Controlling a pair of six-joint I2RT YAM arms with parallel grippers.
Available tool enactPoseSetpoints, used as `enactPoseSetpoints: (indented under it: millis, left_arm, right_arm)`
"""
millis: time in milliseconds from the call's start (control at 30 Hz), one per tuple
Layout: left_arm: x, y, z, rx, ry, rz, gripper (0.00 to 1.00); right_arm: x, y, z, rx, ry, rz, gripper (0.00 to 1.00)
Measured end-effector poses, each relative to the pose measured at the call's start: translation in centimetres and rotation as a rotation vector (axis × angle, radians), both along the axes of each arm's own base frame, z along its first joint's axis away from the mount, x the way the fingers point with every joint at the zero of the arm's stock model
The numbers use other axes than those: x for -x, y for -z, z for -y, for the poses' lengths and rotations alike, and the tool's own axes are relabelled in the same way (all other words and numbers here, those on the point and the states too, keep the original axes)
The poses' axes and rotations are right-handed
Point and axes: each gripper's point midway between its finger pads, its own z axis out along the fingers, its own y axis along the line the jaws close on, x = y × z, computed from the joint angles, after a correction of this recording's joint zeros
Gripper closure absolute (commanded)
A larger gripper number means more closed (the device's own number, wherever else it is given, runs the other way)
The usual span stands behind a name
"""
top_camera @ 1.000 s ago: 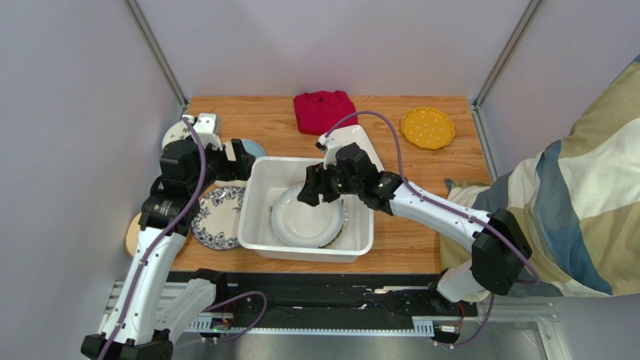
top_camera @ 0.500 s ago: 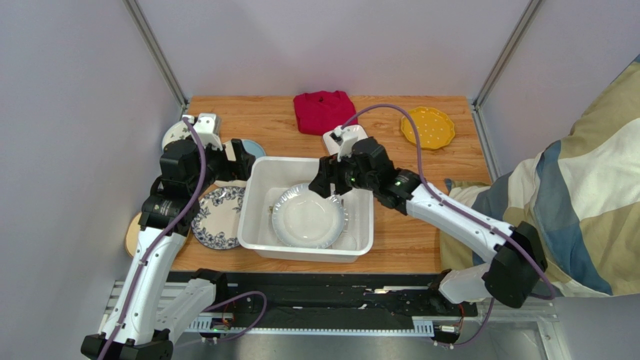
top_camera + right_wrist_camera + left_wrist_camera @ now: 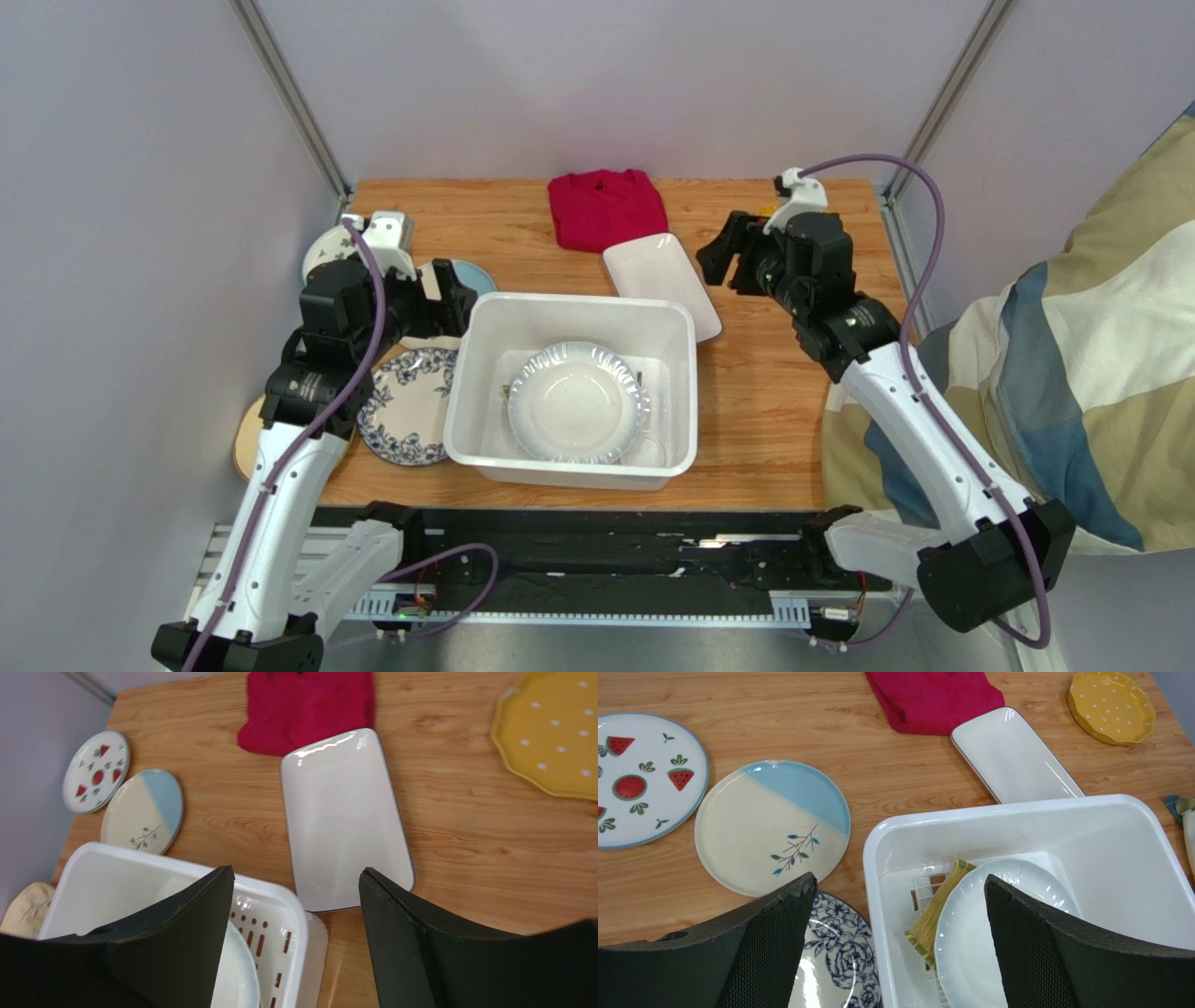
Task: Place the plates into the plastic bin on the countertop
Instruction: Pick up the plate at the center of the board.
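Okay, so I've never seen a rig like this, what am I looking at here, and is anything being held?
Two robot arms stand at a wooden table. One picture looks down from above; the other two come from wrist cameras, so the dark shapes are each arm's fingers. The left gripper and right gripper are open, empty. The white bin holds a round white plate over a greenish plate. Outside lie a rectangular plate, yellow plate, red cloth, watermelon plate, cream-and-blue plate and floral plate.

Bare worktop [image 3: 758, 420] lies open right of the plastic bin [image 3: 575, 298]; white rectangular plate [image 3: 662, 270] and red cloth [image 3: 606, 206] crowd its far side, blue floral plate [image 3: 407, 409] its left.
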Motion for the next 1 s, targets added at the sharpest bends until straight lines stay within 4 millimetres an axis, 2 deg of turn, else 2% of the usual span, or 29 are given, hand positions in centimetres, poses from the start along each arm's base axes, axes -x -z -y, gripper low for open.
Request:
enactPoseSetpoints:
  millis: [167, 333, 567, 767, 933, 1000]
  left_arm:
    - [-0.1, 0.0, -0.1, -0.002, -0.003, -0.001, 0.06]
    - [-0.2, 0.2, -0.1, -0.005, -0.007, -0.006, 0.07]
    - [-0.3, 0.3, -0.4, -0.013, -0.024, -0.008, 0.07]
    - [-0.3, 0.4, -0.3, -0.017, -0.022, -0.009, 0.06]
    - [-0.3, 0.5, -0.1, -0.025, -0.019, -0.010, 0.06]
    - [-0.3, 0.5, -0.1, -0.027, -0.018, -0.012, 0.06]
  right_arm:
    - [-3.6, 2.8, 6.0, -0.020, 0.239, -0.101, 0.30]
    - [-8.3, 7.2, 11.8, 0.003, 0.463, -0.217, 0.32]
    - [-12.6, 13.9, 16.7, 0.036, 0.653, -0.360, 0.33]
    - [-15.4, 16.8, 21.8, 0.028, 0.791, -0.409, 0.34]
    - [-16.5, 18.1, 25.4, 0.011, 0.876, -0.433, 0.34]
    - [-16.7, 18.8, 26.2, 0.008, 0.894, -0.447, 0.35]
